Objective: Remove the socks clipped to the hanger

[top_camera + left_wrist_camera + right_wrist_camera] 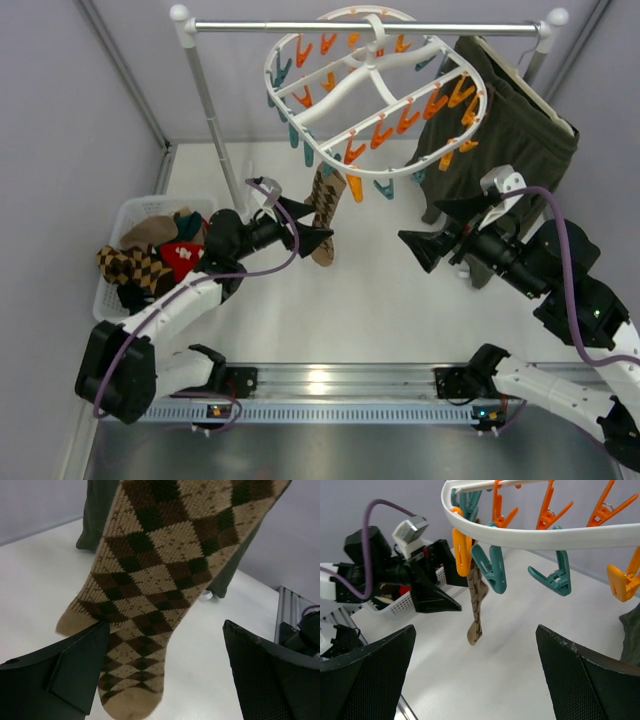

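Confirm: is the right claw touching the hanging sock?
Apart. The top view shows a plain gap between the open right claw and the sock, which hangs well to that claw's left.

Hanging sock [165,580]: tan/dark-brown argyle. Hanger [545,536] white; orange clips [501,505], teal clips [490,567]. Shorts [510,130], upper right, dark olive. Basket [135,208] white; red sock [180,258] inside.

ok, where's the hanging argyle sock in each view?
Top external: sock at centre, below the hanger's near rim.
Left wrist: sock fills the upper middle.
Right wrist: sock is a thin strip left of centre, by an orange clip.
Shared landmark: the open left gripper beside it.
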Tool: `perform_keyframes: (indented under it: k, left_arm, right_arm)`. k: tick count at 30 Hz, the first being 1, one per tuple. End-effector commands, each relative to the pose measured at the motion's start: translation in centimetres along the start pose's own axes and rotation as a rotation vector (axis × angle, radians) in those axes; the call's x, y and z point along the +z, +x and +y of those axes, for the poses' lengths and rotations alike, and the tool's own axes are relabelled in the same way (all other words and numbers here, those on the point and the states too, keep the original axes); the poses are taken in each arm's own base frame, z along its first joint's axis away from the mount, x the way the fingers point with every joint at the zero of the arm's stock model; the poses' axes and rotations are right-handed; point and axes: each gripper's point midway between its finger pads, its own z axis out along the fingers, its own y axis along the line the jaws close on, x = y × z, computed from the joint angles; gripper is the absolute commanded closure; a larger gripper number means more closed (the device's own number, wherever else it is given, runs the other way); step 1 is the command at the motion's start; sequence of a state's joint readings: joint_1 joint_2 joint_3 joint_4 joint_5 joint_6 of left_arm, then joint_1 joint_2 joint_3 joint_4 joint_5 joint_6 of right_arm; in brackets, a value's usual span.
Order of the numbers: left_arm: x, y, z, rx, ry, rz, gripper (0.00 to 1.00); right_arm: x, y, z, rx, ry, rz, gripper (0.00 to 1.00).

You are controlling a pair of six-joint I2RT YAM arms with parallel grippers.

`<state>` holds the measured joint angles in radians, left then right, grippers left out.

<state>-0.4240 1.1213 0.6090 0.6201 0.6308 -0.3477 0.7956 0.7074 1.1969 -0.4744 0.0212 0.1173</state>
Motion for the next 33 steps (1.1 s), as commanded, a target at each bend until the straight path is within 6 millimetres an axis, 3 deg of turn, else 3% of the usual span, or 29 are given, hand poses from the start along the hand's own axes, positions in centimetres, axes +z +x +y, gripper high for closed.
perform_keyframes:
  k: [1, 2, 6, 14, 18, 19, 22, 23, 26, 28, 29, 31, 33]
  left_arm:
    - [2.3, -4.9, 0.2, 0.152, 0.052, -0.155, 0.02]
    - [3.1, -4.0, 1.1, 0.137, 0.048, -0.137, 0.02]
    - [5.1, -3.9, 1.8, 0.134, 0.079, -0.136, 0.02]
    - [6.5, -3.8, 0.2, 0.155, 0.095, -0.151, 0.04]
    - [6.7, -3.8, -0.2, 0.174, 0.059, -0.171, 0.24]
    - [6.9, -3.9, -0.5, 0.185, 0.05, -0.18, 0.38]
    - [7.2, -4.1, -0.9, 0.188, 0.026, -0.196, 0.61]
    - [7.2, -4.1, -1.0, 0.187, 0.016, -0.202, 0.78]
    - [6.9, -4.6, -0.4, 0.163, -0.065, -0.234, 0.98]
    - [6.6, -4.7, -0.5, 0.141, -0.104, -0.252, 1.0]
    - [6.1, -4.4, 0.7, 0.124, -0.189, -0.267, 1.0]
    - [5.5, -4.7, 0.1, 0.112, -0.243, -0.299, 1.0]
    - [4.2, -4.7, 1.4, 0.094, -0.389, -0.324, 1.0]
  right_arm:
    - [-0.9, -0.7, 1.0, 0.012, -0.06, -0.008, 0.0]
    - [-1.0, -0.8, 1.1, 0.011, -0.065, -0.014, 0.01]
    - [-1.2, -1.0, 2.0, 0.015, -0.118, -0.024, 0.01]
    - [-0.7, -0.8, 3.2, 0.042, -0.179, -0.029, 0.0]
    - [-0.4, -1.1, 4.6, 0.061, -0.255, -0.032, 0.0]
    - [-0.3, -1.2, 4.8, 0.063, -0.266, -0.035, 0.01]
    - [-0.3, -1.5, 5.5, 0.074, -0.307, -0.043, 0.01]
    - [-0.3, -1.8, 5.7, 0.078, -0.315, -0.053, 0.01]
    - [-0.3, -2.0, 6.3, 0.088, -0.35, -0.054, 0.01]
    - [-0.1, -2.3, 6.7, 0.092, -0.374, -0.053, 0.01]
    - [-0.1, -2.5, 6.9, 0.097, -0.382, -0.053, 0.0]
    - [-0.2, -3.3, 7.5, 0.099, -0.413, -0.061, 0.0]
    - [0.0, -3.6, 8.1, 0.114, -0.445, -0.049, 0.01]
